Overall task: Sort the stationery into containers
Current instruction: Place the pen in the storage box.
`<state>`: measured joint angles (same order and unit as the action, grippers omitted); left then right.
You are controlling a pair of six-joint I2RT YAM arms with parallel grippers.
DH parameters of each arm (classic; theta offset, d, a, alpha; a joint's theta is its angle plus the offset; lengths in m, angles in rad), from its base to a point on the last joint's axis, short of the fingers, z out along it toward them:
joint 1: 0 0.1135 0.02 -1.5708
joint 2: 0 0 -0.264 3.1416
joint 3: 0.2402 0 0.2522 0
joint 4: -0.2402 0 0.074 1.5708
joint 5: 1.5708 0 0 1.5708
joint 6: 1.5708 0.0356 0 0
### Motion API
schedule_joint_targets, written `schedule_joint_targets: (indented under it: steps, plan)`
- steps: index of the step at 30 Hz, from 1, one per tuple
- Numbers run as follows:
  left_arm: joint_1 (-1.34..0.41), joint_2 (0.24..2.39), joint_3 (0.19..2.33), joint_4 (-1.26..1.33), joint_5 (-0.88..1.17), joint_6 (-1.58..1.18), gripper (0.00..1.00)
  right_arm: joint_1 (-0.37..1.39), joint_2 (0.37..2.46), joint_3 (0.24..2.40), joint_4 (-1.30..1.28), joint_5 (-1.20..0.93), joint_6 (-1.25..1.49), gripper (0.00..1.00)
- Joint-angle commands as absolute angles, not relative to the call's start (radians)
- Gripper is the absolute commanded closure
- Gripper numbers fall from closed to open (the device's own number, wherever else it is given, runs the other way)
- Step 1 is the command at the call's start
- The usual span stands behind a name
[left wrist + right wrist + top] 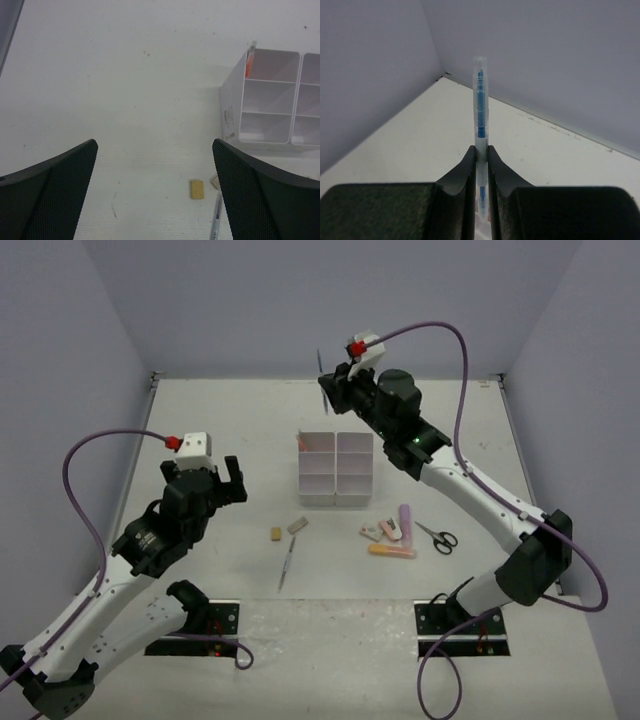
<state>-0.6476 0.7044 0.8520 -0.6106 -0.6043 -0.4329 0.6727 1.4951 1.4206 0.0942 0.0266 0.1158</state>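
Pen looks light, stiff and slick. Your right gripper pinches its middle at 12 o'clock of the organizer. Your left gripper gapes wide, empty.

Bare bench open left of white organizer, organizer blocking mid-bench, markers and scissors crowding near right, grey pen and tan eraser near left, walls enclosing three sides.
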Motion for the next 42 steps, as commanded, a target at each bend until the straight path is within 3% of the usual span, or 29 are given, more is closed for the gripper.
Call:
schedule_joint_targets:
  steps: [1, 8, 18, 42]
  plan:
    - [-0.638, 0.699, 0.851, -0.568, -0.553, -0.408, 0.0, 0.667, 1.567, 1.229, 0.643, 0.003, -0.067, 1.0]
    - [-0.638, 0.707, 0.85, -0.553, -0.51, -0.392, 0.0, 0.667, 1.6, 1.086, 0.903, -0.054, -0.004, 1.0]
    - [-0.638, 0.709, 0.844, -0.541, -0.475, -0.384, 0.0, 0.667, 1.653, 0.923, 1.018, -0.157, 0.094, 1.0]
    - [-0.638, 0.747, 0.842, -0.532, -0.415, -0.367, 0.0, 0.667, 1.804, 0.968, 0.997, -0.115, -0.041, 0.98]
